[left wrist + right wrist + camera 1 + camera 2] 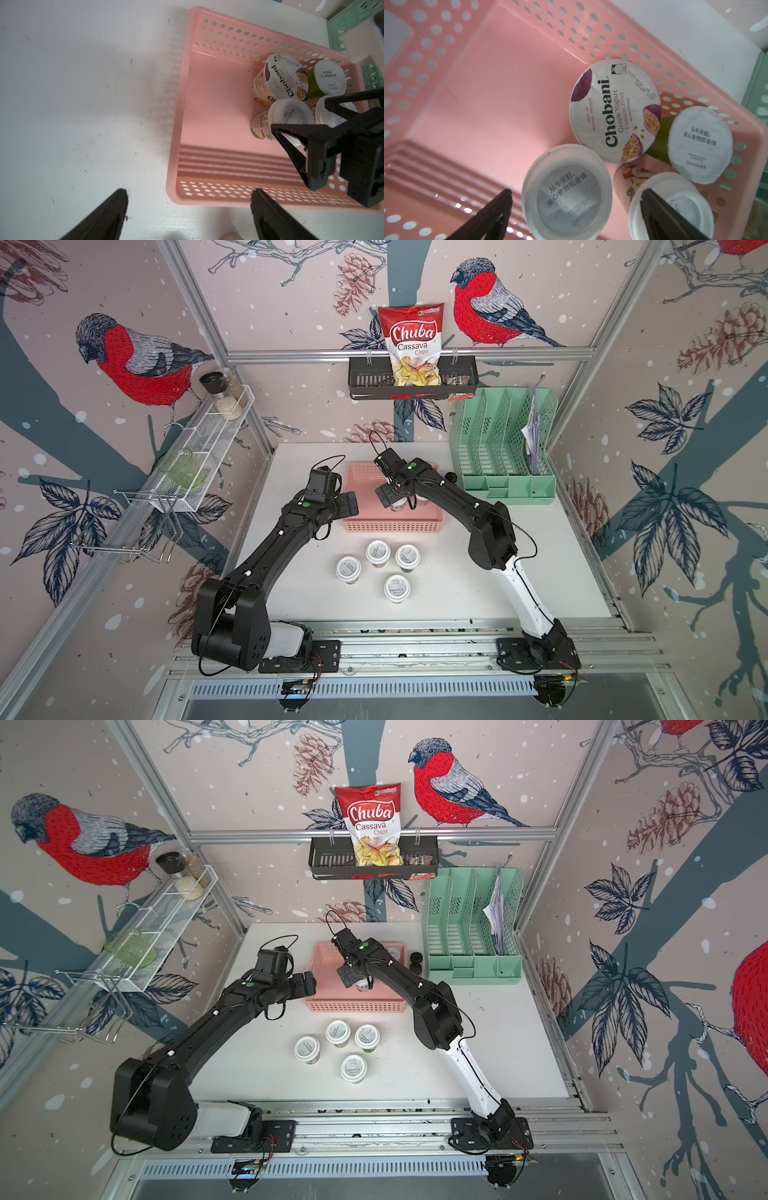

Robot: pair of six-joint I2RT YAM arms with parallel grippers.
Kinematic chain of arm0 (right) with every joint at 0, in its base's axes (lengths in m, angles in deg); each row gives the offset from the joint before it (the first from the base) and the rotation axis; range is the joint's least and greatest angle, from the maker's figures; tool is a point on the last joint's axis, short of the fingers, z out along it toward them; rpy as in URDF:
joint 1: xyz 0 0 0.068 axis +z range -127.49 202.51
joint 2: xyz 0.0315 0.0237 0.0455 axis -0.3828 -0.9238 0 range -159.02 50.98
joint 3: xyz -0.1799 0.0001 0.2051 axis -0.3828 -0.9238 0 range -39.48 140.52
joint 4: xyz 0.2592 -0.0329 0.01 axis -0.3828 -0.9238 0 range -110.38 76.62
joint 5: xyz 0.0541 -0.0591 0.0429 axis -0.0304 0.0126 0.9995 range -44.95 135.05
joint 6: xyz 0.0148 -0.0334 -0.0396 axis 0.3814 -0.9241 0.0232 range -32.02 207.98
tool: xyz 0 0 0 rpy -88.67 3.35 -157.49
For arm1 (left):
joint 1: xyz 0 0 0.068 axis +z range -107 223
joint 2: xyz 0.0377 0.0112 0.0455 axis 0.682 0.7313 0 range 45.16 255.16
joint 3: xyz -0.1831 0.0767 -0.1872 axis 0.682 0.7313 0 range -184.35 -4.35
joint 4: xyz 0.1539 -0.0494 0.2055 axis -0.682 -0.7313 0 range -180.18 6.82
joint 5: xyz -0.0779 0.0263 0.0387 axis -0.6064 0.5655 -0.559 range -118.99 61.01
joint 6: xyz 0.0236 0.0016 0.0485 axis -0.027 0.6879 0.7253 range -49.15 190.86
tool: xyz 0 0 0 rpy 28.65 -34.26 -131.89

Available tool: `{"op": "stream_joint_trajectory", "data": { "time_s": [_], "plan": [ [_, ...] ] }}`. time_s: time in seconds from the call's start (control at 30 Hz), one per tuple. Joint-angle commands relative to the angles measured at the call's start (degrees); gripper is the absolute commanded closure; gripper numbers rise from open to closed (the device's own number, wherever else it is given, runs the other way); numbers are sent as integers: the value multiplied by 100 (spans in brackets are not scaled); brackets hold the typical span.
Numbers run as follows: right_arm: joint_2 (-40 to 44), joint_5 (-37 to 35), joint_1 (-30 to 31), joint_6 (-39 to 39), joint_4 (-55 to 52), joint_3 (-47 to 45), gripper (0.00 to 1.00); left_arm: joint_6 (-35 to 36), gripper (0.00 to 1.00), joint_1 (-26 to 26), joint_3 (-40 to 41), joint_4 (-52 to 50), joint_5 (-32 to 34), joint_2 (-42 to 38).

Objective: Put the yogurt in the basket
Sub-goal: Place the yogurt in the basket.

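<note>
Right gripper (pixel 576 190) gapes astride an Oarmilk cup (pixel 564 199) in the basket (pixel 467 83) (no pinch); the leftmost table cup (pixel 348 568) sits back from the open, empty left gripper (pixel 351 504).

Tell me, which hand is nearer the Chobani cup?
Right. The right hand hangs over the basket, just beside the Chobani cup; the left hand hovers at the basket's opposite end.

1. Chips bag (pixel 411 339), well beyond both sets of jaws: "Chuba Cassava Chips".
2. Wide cup lid (pixel 614 112), just past the jaw tips of the right gripper (pixel 576 193): "Chobani Greek Yogurt", "Passion Fruit on the Bottom", "HIGH IN NATURAL PROTEIN". The date stamp is not legible.
3. Small cup lid (pixel 566 197), between those jaws: "从今天起,关心食物和身体", "Oarmilk".
4. Corner cup lid (pixel 699 145), past the jaw tips: same print as item 3.
</note>
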Motion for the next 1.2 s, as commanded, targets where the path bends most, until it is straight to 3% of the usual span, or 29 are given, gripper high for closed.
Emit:
{"op": "stream_joint_trajectory", "data": {
  "time_s": [0.0,1.17],
  "plan": [
    [-61,-150,-20,-79,-160,-11,1,76,4,23,3,134,-27,-35],
    [120,-491,-48,-167,-48,-133,1,67,4,18,10,135,-53,-27]
  ]
}}
